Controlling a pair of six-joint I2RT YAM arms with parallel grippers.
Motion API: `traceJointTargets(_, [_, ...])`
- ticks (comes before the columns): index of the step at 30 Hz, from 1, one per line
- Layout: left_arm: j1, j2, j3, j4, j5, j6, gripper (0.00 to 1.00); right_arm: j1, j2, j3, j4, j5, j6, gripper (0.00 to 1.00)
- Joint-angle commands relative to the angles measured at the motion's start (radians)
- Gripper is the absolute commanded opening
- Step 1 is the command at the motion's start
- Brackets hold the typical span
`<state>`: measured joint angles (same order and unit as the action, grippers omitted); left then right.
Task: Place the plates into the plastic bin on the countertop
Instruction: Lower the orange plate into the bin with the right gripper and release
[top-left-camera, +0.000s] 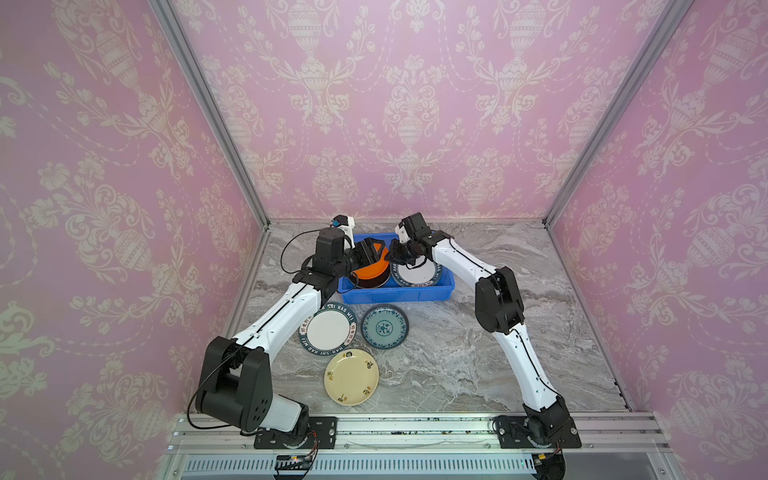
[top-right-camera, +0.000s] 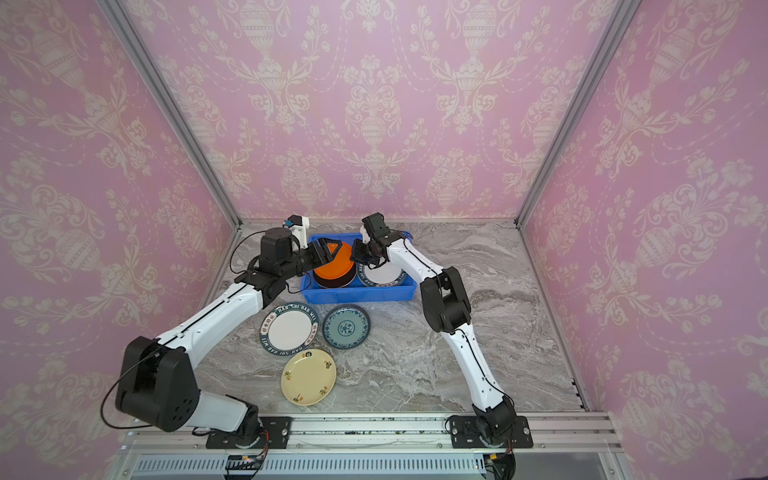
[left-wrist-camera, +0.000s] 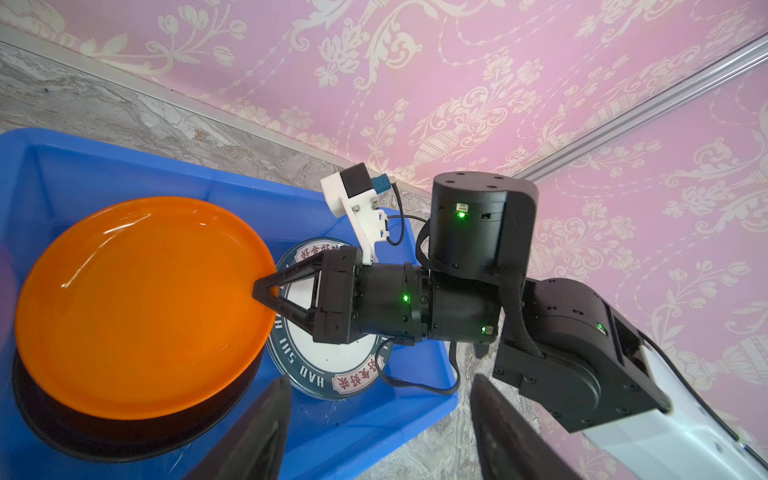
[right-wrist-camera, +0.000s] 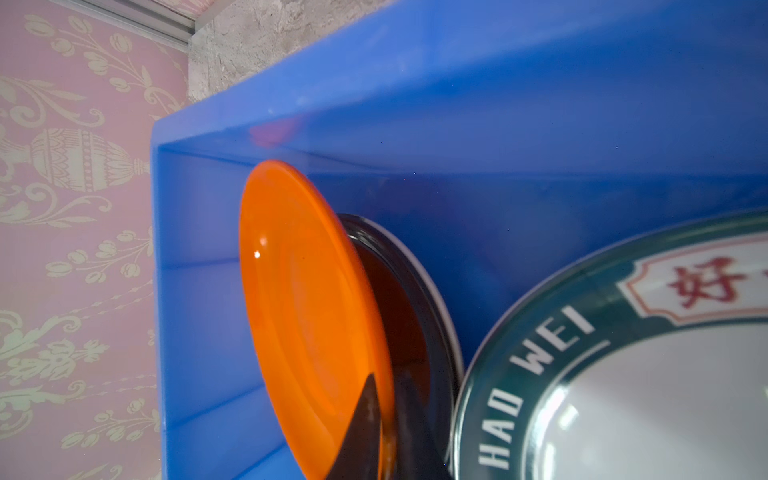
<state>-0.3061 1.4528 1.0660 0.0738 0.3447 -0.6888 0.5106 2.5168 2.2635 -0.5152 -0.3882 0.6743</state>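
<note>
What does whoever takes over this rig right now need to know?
Left claw: open, empty, above the bin's left half.
Right claw: pinching the orange plate's rim; the plate sits tilted on the black plate in the bin.
Also in the bin: binned lettered plate, right half. Anything beneath is hidden.
On the counter, in front of the bin: loose lettered plate, teal plate, cream plate.
Done: at least three binned.
Left: release the orange, bin those three.
</note>
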Motion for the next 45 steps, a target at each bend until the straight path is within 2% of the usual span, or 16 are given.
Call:
traceJointTargets(1, [-0.014,0.004,-0.017,0.003,0.016,0.016,0.7,0.015,0.027,0.061,-0.062,0.036,-0.029,0.26])
traceJointTargets(3, [-0.019,0.009,-0.013,-0.006,0.01,0.023,0.7,0.017,0.032,0.075,-0.079,0.049,-0.039,0.32])
traceJointTargets(6, [-0.024,0.01,-0.01,-0.015,0.0,0.032,0.7,0.019,0.025,0.079,-0.103,0.076,-0.054,0.35])
traceJointTargets(11, [-0.031,0.02,0.004,-0.023,-0.007,0.045,0.7,0.026,-0.011,0.073,-0.145,0.145,-0.114,0.37])
traceJointTargets(21, [-0.051,0.044,0.025,-0.039,-0.013,0.061,0.7,0.034,-0.047,0.051,-0.186,0.2,-0.157,0.39])
traceJointTargets(34, [-0.057,0.064,0.037,-0.055,-0.023,0.078,0.7,0.05,-0.01,0.085,-0.199,0.177,-0.157,0.39])
traceJointTargets(45, [-0.061,0.062,0.048,-0.098,-0.04,0.099,0.71,0.061,-0.066,-0.005,-0.156,0.161,-0.154,0.39])
